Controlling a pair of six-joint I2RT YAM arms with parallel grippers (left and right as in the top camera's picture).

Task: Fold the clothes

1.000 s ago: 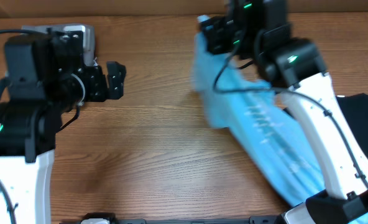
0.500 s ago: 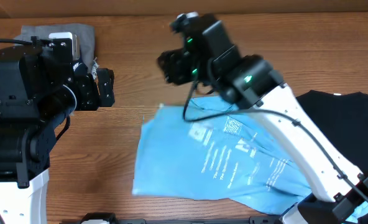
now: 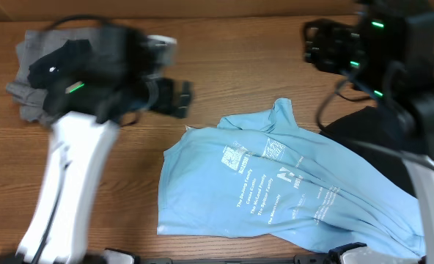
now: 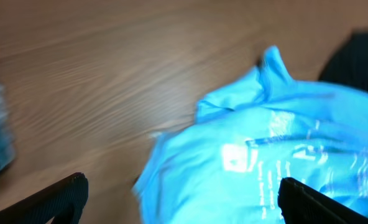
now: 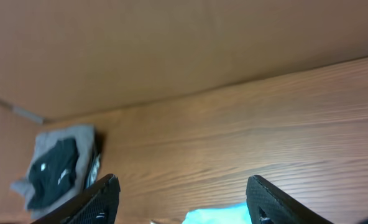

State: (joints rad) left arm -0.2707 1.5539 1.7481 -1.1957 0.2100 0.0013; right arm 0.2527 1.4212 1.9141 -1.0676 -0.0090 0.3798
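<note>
A light blue T-shirt (image 3: 276,183) with white print lies spread out, print up, on the wooden table, its collar (image 3: 281,110) toward the back. My left gripper (image 3: 177,97) hangs open high above the shirt's back left corner. In the left wrist view the shirt (image 4: 283,149) fills the lower right, and the gripper (image 4: 183,186) holds nothing. My right gripper (image 3: 323,48) is open near the table's back edge, beyond the collar and apart from it. In the right wrist view it (image 5: 183,183) is empty, with a sliver of blue shirt (image 5: 215,216) below.
A black garment (image 3: 363,128) lies at the right, partly under the blue shirt. A grey and black pile of clothes (image 3: 34,73) sits at the back left, also in the right wrist view (image 5: 56,162). A brown wall (image 5: 171,50) rises behind the table.
My right gripper opened and let go of the blue shirt, which now lies spread on the table, then swung to the back right. My left arm swung right toward the shirt.
</note>
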